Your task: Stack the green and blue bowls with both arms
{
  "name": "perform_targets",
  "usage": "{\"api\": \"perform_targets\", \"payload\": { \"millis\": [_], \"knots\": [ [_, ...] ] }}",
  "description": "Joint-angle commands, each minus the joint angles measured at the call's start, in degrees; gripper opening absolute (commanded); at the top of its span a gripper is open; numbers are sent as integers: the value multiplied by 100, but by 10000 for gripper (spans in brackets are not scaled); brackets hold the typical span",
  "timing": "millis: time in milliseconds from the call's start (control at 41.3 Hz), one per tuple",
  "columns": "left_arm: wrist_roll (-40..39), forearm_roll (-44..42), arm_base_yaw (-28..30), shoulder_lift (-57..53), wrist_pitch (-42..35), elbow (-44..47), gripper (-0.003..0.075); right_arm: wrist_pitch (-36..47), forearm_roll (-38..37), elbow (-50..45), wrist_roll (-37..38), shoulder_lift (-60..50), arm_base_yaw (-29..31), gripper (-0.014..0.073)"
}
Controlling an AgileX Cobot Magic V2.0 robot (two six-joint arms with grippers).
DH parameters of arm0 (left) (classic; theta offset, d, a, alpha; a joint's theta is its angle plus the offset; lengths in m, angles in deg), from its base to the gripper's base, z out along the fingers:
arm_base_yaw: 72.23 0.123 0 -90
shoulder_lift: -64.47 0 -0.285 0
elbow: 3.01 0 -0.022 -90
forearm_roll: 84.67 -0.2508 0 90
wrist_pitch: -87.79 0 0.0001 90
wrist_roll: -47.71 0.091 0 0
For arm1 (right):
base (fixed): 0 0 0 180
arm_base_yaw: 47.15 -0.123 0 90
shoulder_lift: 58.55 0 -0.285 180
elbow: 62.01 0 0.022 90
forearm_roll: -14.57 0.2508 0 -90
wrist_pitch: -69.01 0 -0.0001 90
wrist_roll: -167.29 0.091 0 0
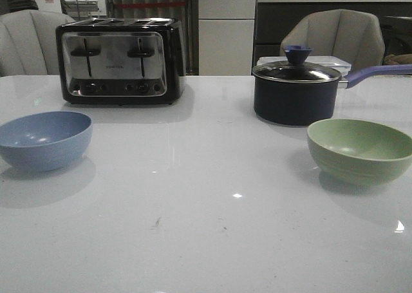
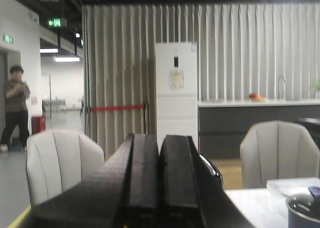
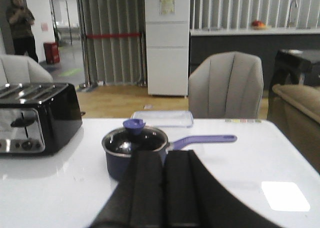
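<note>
The dusty blue bowl (image 1: 44, 139) sits upright on the white table at the left. The pale green bowl (image 1: 359, 149) sits upright at the right, in front of the saucepan. Both are empty and far apart. Neither gripper shows in the front view. My left gripper (image 2: 159, 140) shows in the left wrist view, its two black fingers pressed together with nothing between them, pointing level over the room. My right gripper (image 3: 163, 155) shows in the right wrist view, shut and empty, pointing toward the saucepan. Neither bowl shows in the wrist views.
A black and chrome toaster (image 1: 120, 60) stands at the back left. A dark lidded saucepan (image 1: 297, 91) with a purple handle (image 1: 376, 72) stands at the back right, just behind the green bowl; it also shows in the right wrist view (image 3: 134, 149). Chairs stand behind the table (image 1: 206, 228).
</note>
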Motion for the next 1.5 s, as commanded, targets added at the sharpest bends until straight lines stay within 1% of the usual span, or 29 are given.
{"api": "perform_targets", "payload": {
  "millis": [0, 73, 218, 339, 605, 678, 702, 750, 775, 799, 823, 847, 871, 896, 944, 968, 1017, 1162, 1477],
  "knots": [
    [-26, 34, -42, 554, 417, -609, 93, -318, 21, 540, -12, 593, 10, 56],
    [-26, 34, -42, 817, 822, -744, 93, -670, 21, 668, -12, 956, 10, 56],
    [-26, 34, -42, 1257, 1486, -670, 93, -1228, 21, 667, -12, 1620, 10, 56],
    [-26, 34, -42, 1509, 1812, -485, 93, -1469, 21, 667, -12, 2071, 10, 56],
    [-26, 34, -42, 1862, 1732, -122, 93, -1720, 15, 667, -12, 2837, 10, 56],
    [-26, 34, -42, 1927, 1744, -99, 103, -1793, 9, 667, -60, 2988, 10, 70],
    [-26, 34, -42, 1955, 1753, -99, 122, -1822, 11, 667, -60, 3034, 10, 85],
    [-26, 34, -42, 1993, 1753, -99, 176, -1842, 11, 667, -60, 3146, 10, 147],
    [-26, 34, -42, 2016, 1753, -99, 228, -1842, 11, 667, -60, 3172, 10, 181],
    [-26, 34, -42, 2029, 1742, -99, 289, -1825, 11, 667, -65, 3240, 10, 250],
    [-26, 34, -42, 2059, 1733, -99, 354, -1804, 11, 667, -73, 3279, 10, 295],
    [-26, 34, -42, 2071, 1720, -99, 402, -1777, 11, 667, -74, 3333, 10, 356],
    [-26, 34, -42, 2071, 1706, -99, 456, -1728, 11, 667, -74, 3374, 10, 399],
    [-26, 34, -42, 2071, 1696, -99, 489, -1685, 11, 667, -74, 3440, 10, 450],
    [-26, 34, -42, 2071, 1681, -99, 536, -1587, 11, 680, -74, 3564, 10, 506],
    [-26, 34, -42, 2071, 1675, -99, 542, -1539, 11, 691, -74, 3660, 16, 530],
    [-26, 34, -42, 2071, 1675, -99, 539, -1440, 11, 729, -74, 3846, 16, 542],
    [-26, 34, -42, 2071, 1675, -99, 514, -1379, 11, 1046, -74, 4560, 16, 539],
    [-26, 34, -42, 2071, 1646, -90, 452, -1379, 11, 2300, -74, 6335, 22, 539]
  ]
}}
